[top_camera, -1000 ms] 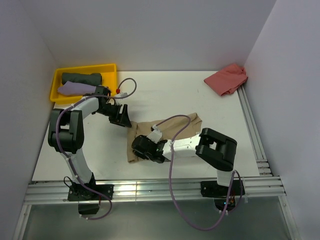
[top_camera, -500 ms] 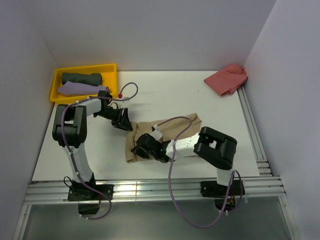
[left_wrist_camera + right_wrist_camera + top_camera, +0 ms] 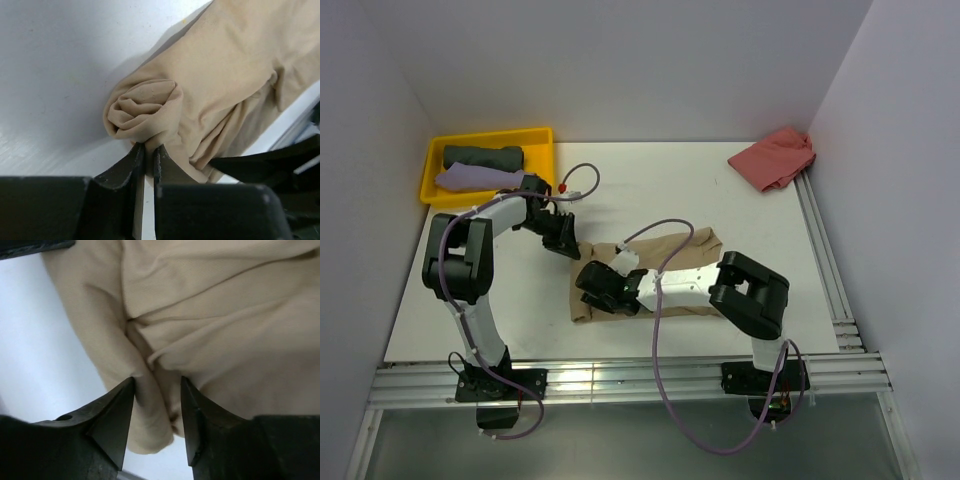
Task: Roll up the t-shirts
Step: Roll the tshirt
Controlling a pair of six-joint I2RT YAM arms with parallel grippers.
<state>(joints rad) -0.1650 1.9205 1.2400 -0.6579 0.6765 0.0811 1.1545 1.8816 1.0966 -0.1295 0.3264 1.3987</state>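
A white table [image 3: 660,180] seen from above, two robot arms bolted at its near edge. Close to that edge, a little left of centre, lies a tan t-shirt [image 3: 705,245], bunched into a long band that runs from the near left toward the middle of the table.

The right gripper [image 3: 595,290] rests low over the near-left part of this shirt. The overhead view hides its fingers. The right wrist camera shows the right gripper [image 3: 157,380] released, its two dark fingers apart, with a raised crease of tan cloth between them and neither one clamping it.

Just beyond, at the shirt's far-left end, sits the left gripper [image 3: 563,243]. From above it is only a dark block touching cloth. The left wrist camera shows more: that end of the shirt is wound into a small tight spiral roll [image 3: 142,107], and the left gripper [image 3: 149,146] is clenched to a thin slit, nipping the tan cloth right under the roll.

At the far left corner stands a yellow tray [image 3: 488,134] holding a rolled dark grey-green t-shirt [image 3: 482,157] and, nearer, a lilac t-shirt [image 3: 470,178]. At the far right corner a salmon-red t-shirt [image 3: 773,158] lies crumpled against the wall.
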